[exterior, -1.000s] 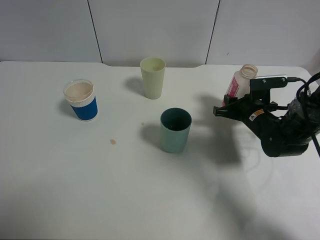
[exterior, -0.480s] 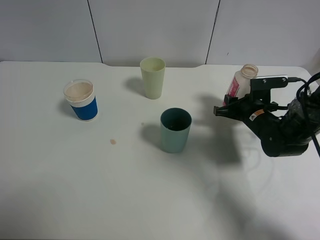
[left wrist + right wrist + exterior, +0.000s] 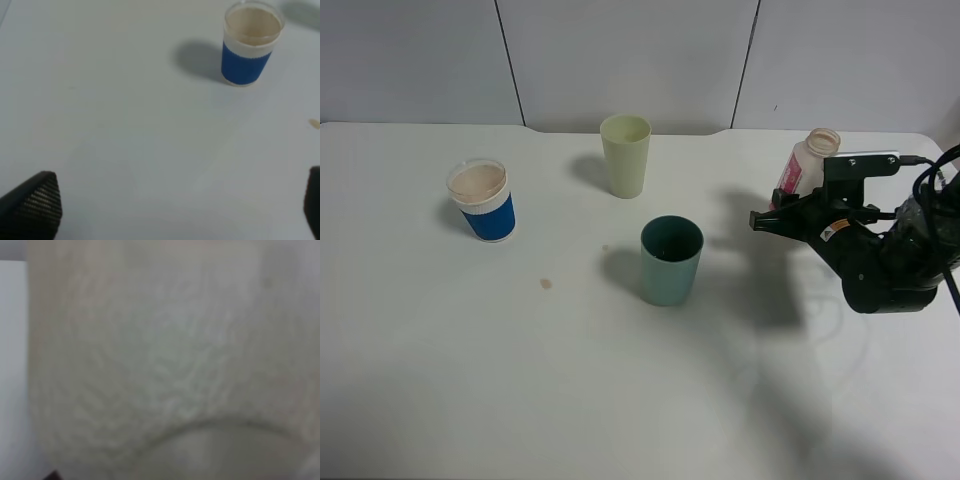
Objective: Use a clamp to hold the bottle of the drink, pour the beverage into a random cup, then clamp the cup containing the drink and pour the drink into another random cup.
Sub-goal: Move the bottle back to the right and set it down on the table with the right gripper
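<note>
The bottle [image 3: 806, 160], whitish with a red-pink label, leans at the right of the table, its lower part hidden behind my right gripper [image 3: 767, 218]. That gripper's black jaws sit shut at the bottle's base. In the right wrist view the bottle's pale wall [image 3: 160, 350] fills the picture, blurred. The blue and white cup [image 3: 482, 202] stands at the left, brownish inside. My left gripper [image 3: 172, 210] hangs open above bare table, well short of that cup [image 3: 250, 47], and it is out of the exterior high view.
A pale yellow-green cup [image 3: 625, 155] stands at the back middle and a teal cup [image 3: 671, 261] nearer the centre. A small brown spot [image 3: 547, 283] marks the white table [image 3: 520, 400]. The right arm's cable loops at the right edge.
The right gripper and the bottle have shifted together a little to the right. The cups have not moved.
</note>
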Robot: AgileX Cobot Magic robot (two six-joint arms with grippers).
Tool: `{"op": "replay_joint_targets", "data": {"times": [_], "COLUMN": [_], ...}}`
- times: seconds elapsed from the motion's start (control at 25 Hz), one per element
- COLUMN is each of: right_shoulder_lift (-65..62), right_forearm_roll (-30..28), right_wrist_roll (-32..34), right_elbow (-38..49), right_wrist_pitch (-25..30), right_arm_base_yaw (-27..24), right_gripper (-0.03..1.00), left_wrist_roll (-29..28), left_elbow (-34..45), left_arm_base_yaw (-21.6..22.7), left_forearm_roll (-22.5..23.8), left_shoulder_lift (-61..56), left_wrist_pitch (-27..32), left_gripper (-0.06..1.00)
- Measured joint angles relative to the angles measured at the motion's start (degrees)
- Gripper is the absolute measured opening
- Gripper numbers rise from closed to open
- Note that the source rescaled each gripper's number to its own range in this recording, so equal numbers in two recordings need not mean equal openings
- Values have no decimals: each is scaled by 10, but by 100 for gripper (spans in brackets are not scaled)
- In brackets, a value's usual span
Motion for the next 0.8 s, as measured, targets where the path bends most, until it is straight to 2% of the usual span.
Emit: {"op": "replay_joint_targets", "data": {"times": [0.16, 0.44, 0.72, 0.8], "right_shoulder_lift": [0, 0, 0, 0], "right_forearm_roll": [0, 0, 0, 0], "right_wrist_roll": [0, 0, 4, 5], "right_elbow": [0, 0, 0, 0], "right_wrist_pitch": [0, -1, -1, -1], "right_arm_base_yaw": [0, 0, 0, 0], "right_gripper": [2, 36, 43, 51], "left_wrist_roll": [0, 0, 0, 0], "left_elbow": [0, 0, 0, 0], "left_arm_base_yaw": [0, 0, 0, 0], "left_forearm_roll": [0, 0, 0, 0], "left_shoulder_lift": [0, 0, 0, 0], "left_wrist_pitch": [0, 0, 0, 0], "left_gripper": [94, 94, 94, 94]}}
